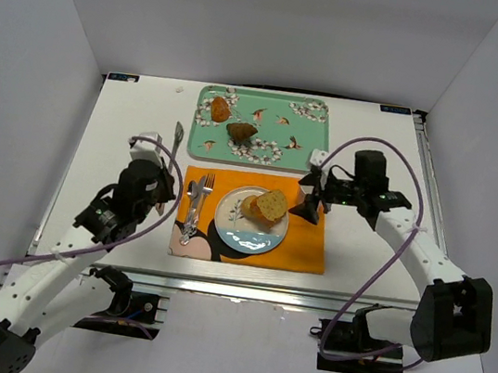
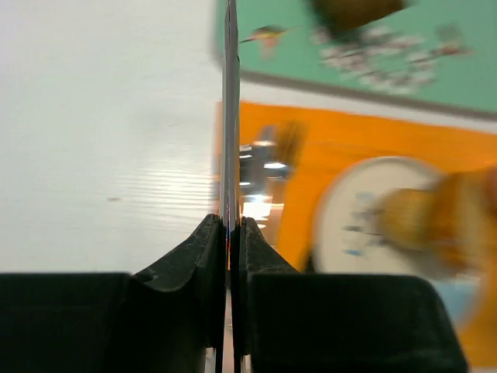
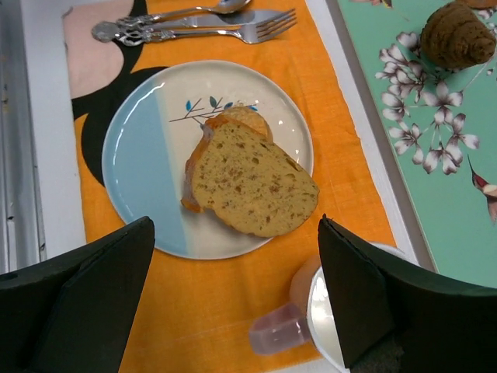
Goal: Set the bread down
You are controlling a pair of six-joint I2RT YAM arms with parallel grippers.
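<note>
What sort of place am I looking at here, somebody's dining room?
Probably a robot test booth, not a home: blank white walls box in the table, robot arms stand at its near edge, and the bread on a plate looks staged.

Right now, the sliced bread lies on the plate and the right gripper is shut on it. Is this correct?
No. The sliced bread does lie on the plate, but the right gripper is open, its jaws wide apart and not closed on the bread. The right wrist view shows this.
</note>
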